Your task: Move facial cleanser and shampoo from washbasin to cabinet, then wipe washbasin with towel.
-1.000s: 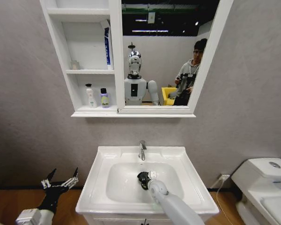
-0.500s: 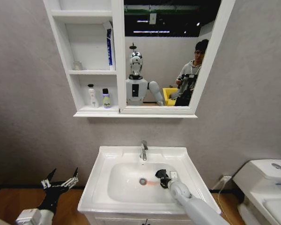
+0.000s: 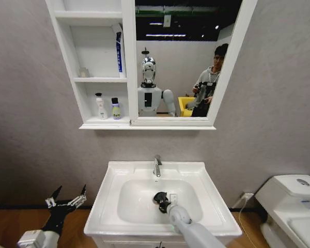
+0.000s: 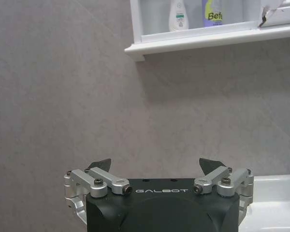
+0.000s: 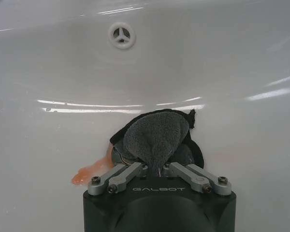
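Observation:
The white washbasin (image 3: pixel 109 206) is below me with its chrome tap (image 3: pixel 157 165) at the back. My right gripper (image 3: pixel 160 198) reaches into the bowl and is shut on the dark grey towel (image 5: pixel 155 134), pressing it on the bowl floor near the middle. An orange smear (image 5: pixel 90 172) lies beside the towel. On the lowest shelf of the cabinet (image 3: pixel 127 62) stand a white bottle (image 3: pixel 99 106) and a purple bottle (image 3: pixel 115 108); I cannot tell which is the facial cleanser and which the shampoo. My left gripper (image 3: pixel 67 199) hangs open, low and left of the washbasin.
A white toilet (image 3: pixel 294 199) stands at the right. A blue tube (image 3: pixel 118 51) leans on the cabinet's middle shelf. The left wrist view looks up at the grey wall, the shelf edge (image 4: pixel 208 41) and the basin's corner (image 4: pixel 275 193).
My right gripper has swept the towel from the bowl's right side back to the middle, near the drain. The left arm has not moved.

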You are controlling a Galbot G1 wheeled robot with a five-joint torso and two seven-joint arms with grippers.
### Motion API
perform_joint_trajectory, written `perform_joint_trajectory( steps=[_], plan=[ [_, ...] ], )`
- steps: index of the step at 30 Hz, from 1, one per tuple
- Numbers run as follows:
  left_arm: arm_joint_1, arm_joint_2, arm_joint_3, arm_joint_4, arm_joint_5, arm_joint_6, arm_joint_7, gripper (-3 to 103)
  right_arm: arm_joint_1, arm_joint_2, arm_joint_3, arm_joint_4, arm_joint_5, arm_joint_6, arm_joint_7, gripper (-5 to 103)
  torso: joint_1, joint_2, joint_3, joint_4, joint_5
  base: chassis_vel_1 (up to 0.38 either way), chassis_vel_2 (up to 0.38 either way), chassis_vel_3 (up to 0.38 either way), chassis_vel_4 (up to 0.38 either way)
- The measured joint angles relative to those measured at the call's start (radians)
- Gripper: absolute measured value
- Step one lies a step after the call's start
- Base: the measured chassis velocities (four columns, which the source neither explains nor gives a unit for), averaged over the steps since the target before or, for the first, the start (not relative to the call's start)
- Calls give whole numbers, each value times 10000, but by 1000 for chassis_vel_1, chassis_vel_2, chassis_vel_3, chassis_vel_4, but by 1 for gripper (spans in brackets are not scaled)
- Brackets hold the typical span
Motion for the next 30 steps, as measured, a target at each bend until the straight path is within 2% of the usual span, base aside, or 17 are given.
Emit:
perform_joint_trajectory(
  steps=[1,2,3,4,5,7,10,12,14,18,23,28,30],
  plan=[
    [-3,0,1,2,0,0,-1,100,99,78,-122,-14,48,83,-136,8,1,-2,1,0,2,-86,-57,-44,-19],
    [-6,0,7,-1,-2,0,10,100,164,205,-286,-6,141,168,-356,8,1,-4,4,37,33,-86,-50,-21,-19],
    [1,0,2,-1,0,0,2,100,225,242,-330,-7,176,228,-467,8,2,-5,6,50,53,-26,-50,85,27],
    [1,0,2,-1,0,0,2,100,225,242,-330,-7,176,228,-467,8,2,-5,6,50,53,-26,-50,85,27],
    [2,-2,3,1,-1,2,3,100,318,246,-355,-12,182,327,-558,8,4,-6,6,44,18,67,96,85,41],
    [-1,-1,0,1,0,1,0,100,362,266,-391,-8,179,410,-658,8,6,-6,5,47,18,67,44,92,41],
    [0,-1,0,0,0,1,-1,100,389,236,-386,38,172,691,-953,8,5,-6,1,24,13,19,34,8,-11],
    [-1,-1,0,1,0,1,0,100,383,233,-376,39,174,763,-1038,8,4,-4,1,23,12,0,0,0,0],
    [0,-1,0,0,0,1,0,100,274,244,-343,36,87,1025,-1465,8,0,-1,-2,26,15,0,0,0,0],
    [0,-1,0,0,0,1,0,100,81,226,-274,-9,-218,974,-1547,8,-1,0,-3,26,17,0,0,0,0],
    [0,0,-1,0,0,-2,0,100,-351,-19,23,153,-552,683,-1173,8,-2,3,-7,25,14,0,0,0,0],
    [-1,-1,0,0,0,-2,1,100,-691,-506,486,399,-1323,470,-302,8,-5,8,-10,27,4,0,0,0,0],
    [-1,0,1,0,0,-2,1,100,-762,-662,577,476,-1427,414,-130,8,-5,8,-9,27,15,0,0,0,0]
  ],
)
